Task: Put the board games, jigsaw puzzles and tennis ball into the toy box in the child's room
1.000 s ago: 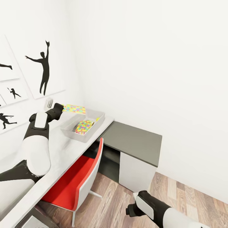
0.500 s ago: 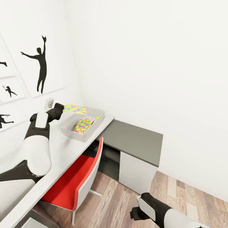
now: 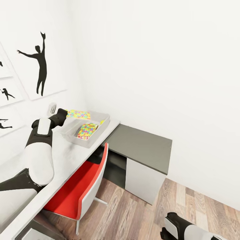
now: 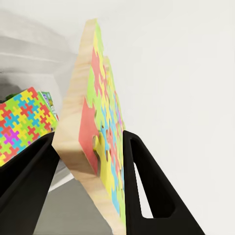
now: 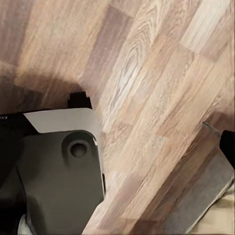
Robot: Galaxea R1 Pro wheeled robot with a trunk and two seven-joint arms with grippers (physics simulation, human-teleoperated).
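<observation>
Head view puts the held jigsaw puzzle (image 3: pixel 78 114) left of centre: a thin flat rectangle printed with interlocking yellow, pink, blue and orange pieces, carried roughly level over the far-left rim of the toy box (image 3: pixel 100 132). The left gripper (image 3: pixel 64 113) pinches its short edge. In the left wrist view the puzzle (image 4: pixel 100 142) shows a pale wood-grain edge under the glossy printed face, and the two black wedge-shaped fingers (image 4: pixel 152 191) press against it on either side.

The toy box is a shallow light grey tray with sloping sides and a flared rim, standing on the pale grey-white table (image 3: pixel 63 160) near its far end. Inside lies the second jigsaw puzzle (image 3: pixel 87 130), flat, with a green-edged board game (image 4: pixel 47 100) just beyond it in the wrist view.

Further out, a red chair (image 3: pixel 83 186) with a white shell back is tucked under the table, a dark grey cabinet (image 3: pixel 141 146) joins the table's corner, and black silhouette pictures (image 3: pixel 38 65) hang on the white wall at upper left. The right arm's black-and-white forearm (image 3: pixel 181 230) hangs low at the bottom right over wood-plank floor (image 5: pixel 147 98); whether the right gripper is spread or pressed together cannot be told.

Against the earlier frames the whole scene has slid: the pictures sit higher and further left, which is the camera turning. The right forearm is lower and further right.
</observation>
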